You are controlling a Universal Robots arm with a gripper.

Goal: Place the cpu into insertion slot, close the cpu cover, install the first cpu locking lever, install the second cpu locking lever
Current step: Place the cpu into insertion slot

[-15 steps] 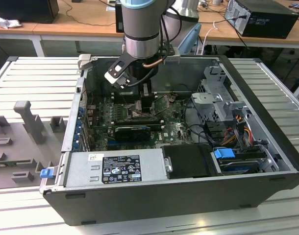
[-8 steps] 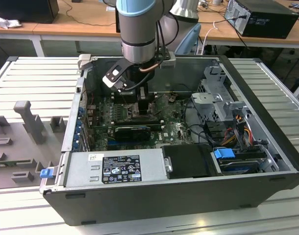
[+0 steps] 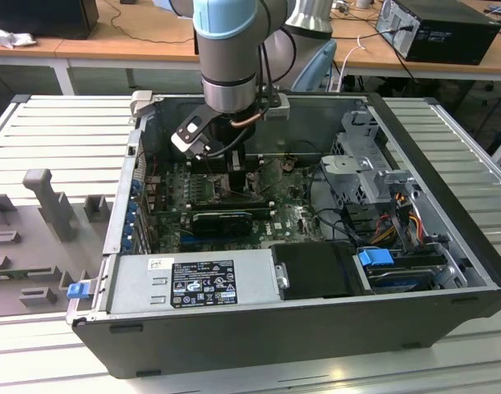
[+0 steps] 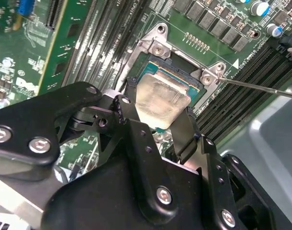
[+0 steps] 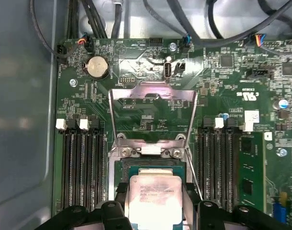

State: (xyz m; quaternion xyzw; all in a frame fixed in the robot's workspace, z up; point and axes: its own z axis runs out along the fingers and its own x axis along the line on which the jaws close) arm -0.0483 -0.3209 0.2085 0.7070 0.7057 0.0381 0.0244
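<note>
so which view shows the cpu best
The second wrist view: the cpu sits nearly whole in the gripper. The first wrist view crops it at the picture's edge; in the exterior view the arm blocks it.

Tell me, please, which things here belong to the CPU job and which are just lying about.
Job: cpu, held by the hand; slot; cover, raised open.
Lying about: coin battery; memory slots; cables; power supply.

Silvery cpu (image 5: 153, 199); green motherboard (image 5: 218, 79); silvery-grey cpu cover (image 5: 136, 92).
</note>
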